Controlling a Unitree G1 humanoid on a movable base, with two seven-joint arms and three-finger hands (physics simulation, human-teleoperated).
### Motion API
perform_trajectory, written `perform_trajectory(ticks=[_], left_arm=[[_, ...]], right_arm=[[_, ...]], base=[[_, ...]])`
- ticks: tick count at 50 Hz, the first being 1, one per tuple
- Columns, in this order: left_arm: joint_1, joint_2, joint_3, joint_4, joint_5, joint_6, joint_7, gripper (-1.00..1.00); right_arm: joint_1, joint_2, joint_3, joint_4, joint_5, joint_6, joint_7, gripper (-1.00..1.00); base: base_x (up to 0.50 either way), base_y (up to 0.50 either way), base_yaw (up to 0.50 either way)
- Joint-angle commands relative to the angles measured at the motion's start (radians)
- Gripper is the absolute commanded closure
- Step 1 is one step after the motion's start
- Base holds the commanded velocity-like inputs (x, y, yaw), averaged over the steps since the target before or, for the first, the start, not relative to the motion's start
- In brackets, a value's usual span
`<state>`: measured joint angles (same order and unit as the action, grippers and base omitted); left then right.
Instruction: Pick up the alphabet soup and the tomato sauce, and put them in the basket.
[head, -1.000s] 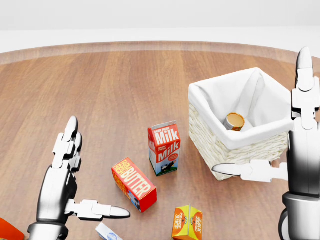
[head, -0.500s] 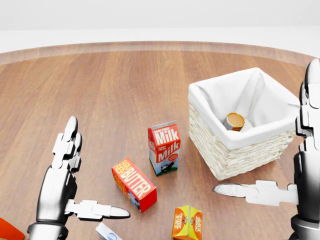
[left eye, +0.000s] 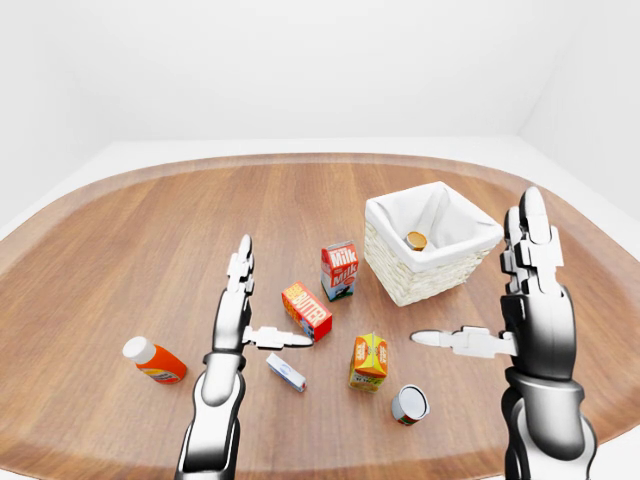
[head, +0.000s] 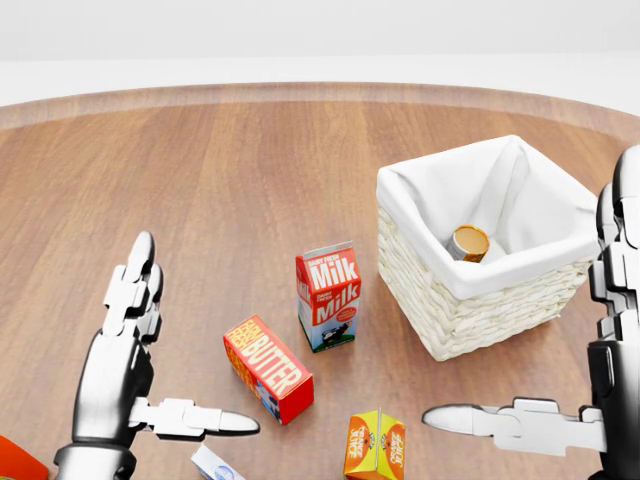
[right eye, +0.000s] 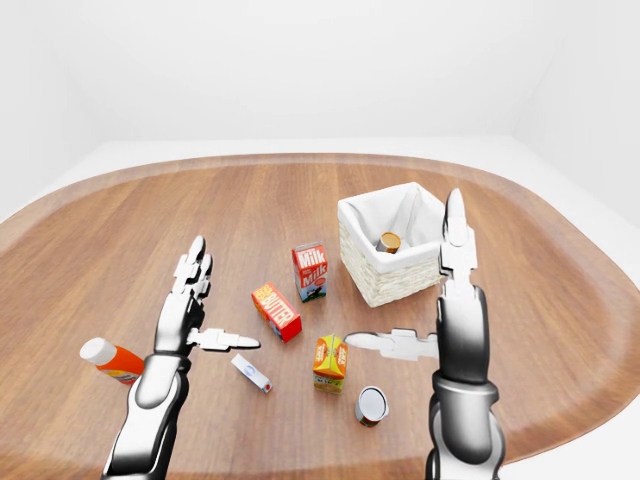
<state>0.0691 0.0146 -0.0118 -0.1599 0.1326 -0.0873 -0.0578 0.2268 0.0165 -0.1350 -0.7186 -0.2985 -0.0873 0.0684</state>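
One can (head: 468, 243) is seen in the basket (head: 470, 320); the other can (left eye: 409, 404) lies just below the right hand (left eye: 530, 300), whose fingers are spread (empty, like the left hand (left eye: 240, 300)). It could be rolled away if nudged

A smooth, faintly glossy wooden bench (left eye: 150, 230) carries a rough woven wicker basket (head: 455, 322) lined with matt white cloth. Both robot hands, left hand (head: 135, 345) and right hand (left eye: 520, 300), look like polished, shiny metal. The milk carton (head: 328, 296) looks like printed paperboard.
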Motion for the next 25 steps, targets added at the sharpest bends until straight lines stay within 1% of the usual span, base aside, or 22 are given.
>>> perform_trajectory(ticks=[1, 17, 25], left_arm=[[0.007, -0.001, 0.002, -0.014, -0.008, 0.000, 0.001, -1.00], [0.014, -0.002, 0.000, -0.021, -0.009, 0.000, -0.001, -1.00], [0.015, -0.002, 0.000, -0.020, -0.008, 0.000, -0.002, -1.00]], right_arm=[[0.068, 0.019, 0.011, -0.022, 0.019, 0.000, 0.011, -1.00], [0.175, 0.040, 0.030, -0.022, 0.041, 0.000, 0.026, -1.00], [0.198, 0.045, 0.025, 0.006, 0.047, 0.000, 0.030, -1.00]], base=[[0.00, 0.00, 0.00], [0.00, 0.00, 0.00], [0.00, 0.00, 0.00]])
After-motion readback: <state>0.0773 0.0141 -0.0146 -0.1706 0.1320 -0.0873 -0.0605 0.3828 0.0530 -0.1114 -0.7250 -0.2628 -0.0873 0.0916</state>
